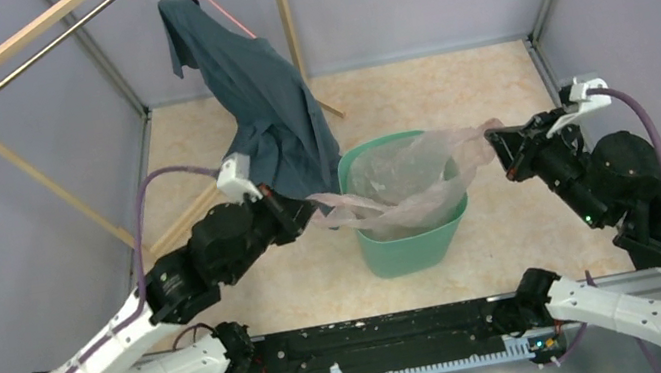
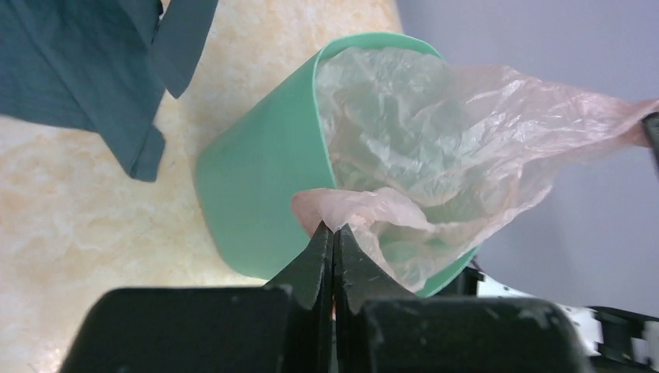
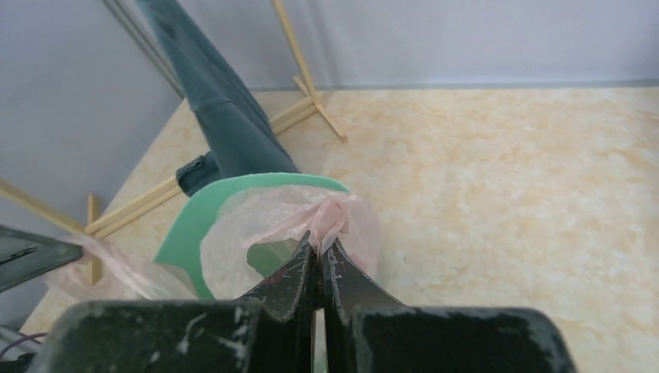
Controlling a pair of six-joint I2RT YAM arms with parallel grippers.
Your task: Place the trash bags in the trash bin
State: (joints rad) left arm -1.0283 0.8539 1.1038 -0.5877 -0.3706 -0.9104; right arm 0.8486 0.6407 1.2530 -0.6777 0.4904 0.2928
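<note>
The teal-green trash bin (image 1: 413, 249) stands on the floor between my two arms. A pale pink translucent trash bag (image 1: 406, 179) is stretched over its mouth, its middle sagging inside. My left gripper (image 1: 309, 205) is shut on the bag's left edge, just left of the rim. My right gripper (image 1: 499, 146) is shut on the bag's right edge, past the right rim. The left wrist view shows the bin (image 2: 260, 190) with the bag (image 2: 404, 140) pinched at the left gripper (image 2: 334, 230). From the right wrist, the bag (image 3: 295, 221) bunches at the right gripper (image 3: 319, 247) above the bin (image 3: 190, 225).
A dark blue-grey shirt (image 1: 267, 106) hangs from a wooden rack (image 1: 1, 59) behind the bin, its hem close to the left rim. Rack legs (image 1: 171, 228) lie on the floor at the left. Grey walls enclose the beige floor (image 1: 452, 85).
</note>
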